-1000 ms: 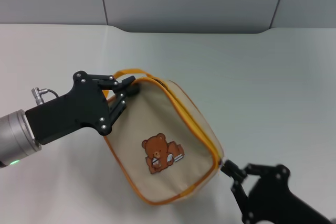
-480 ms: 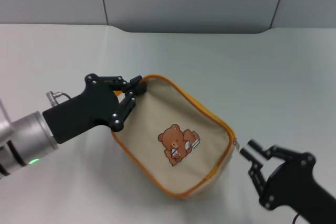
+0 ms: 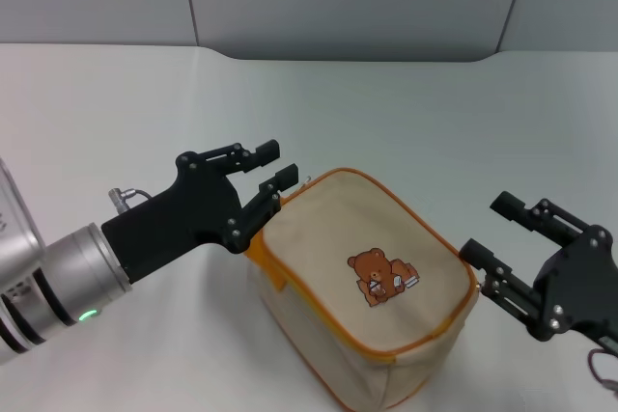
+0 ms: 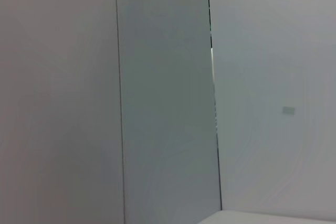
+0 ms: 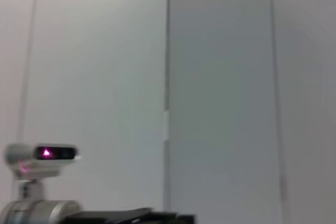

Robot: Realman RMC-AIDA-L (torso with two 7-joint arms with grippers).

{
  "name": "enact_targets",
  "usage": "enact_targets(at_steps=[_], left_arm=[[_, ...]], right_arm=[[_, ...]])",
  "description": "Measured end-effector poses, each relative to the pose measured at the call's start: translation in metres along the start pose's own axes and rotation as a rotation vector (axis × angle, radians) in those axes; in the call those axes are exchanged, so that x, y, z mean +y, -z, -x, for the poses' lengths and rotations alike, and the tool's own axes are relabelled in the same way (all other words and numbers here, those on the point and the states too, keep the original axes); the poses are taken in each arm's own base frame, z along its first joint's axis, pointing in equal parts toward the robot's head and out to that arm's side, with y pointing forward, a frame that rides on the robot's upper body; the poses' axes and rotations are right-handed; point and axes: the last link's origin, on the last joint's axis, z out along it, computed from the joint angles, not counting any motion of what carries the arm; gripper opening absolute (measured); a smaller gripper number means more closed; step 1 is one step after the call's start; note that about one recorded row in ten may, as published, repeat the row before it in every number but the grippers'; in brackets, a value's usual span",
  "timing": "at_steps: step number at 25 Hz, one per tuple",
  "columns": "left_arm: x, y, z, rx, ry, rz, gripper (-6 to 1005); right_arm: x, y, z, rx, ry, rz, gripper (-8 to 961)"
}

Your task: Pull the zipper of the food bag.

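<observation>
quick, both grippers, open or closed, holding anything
Left gripper: open, empty, just beside the bag.
Right gripper: open, empty, beside the bag's other end.

Even, bright light, soft shadows

From my head the white table (image 3: 406,113) is lit evenly with no glare; the food bag (image 3: 367,287) drops only a faint shadow at lower left of the frame, and my left gripper (image 3: 273,165) looks crisp. Both my wrist pictures are dimmer, grey and slightly soft, with a pink lamp (image 5: 46,153) glowing at lower left of the right one.
</observation>
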Motion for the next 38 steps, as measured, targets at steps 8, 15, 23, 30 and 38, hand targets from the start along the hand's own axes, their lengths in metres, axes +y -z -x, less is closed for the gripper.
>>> enact_targets(at_steps=[8,15,23,30,38], left_arm=[[0.010,0.032,-0.015,-0.100,0.040,0.301,385],[0.017,0.055,-0.020,-0.141,0.076,0.373,729],[0.020,0.060,-0.018,-0.144,0.077,0.367,832],[0.021,0.060,-0.018,-0.138,0.078,0.367,832],[0.022,0.062,-0.017,-0.120,0.052,0.353,832]], right_arm=[[-0.028,0.003,0.031,0.178,-0.162,0.317,658],[-0.031,-0.009,0.043,0.275,-0.186,0.492,758],[-0.030,-0.016,0.042,0.278,-0.179,0.507,759],[-0.031,-0.016,0.043,0.272,-0.161,0.494,759],[-0.032,-0.018,0.038,0.264,-0.129,0.448,759]])
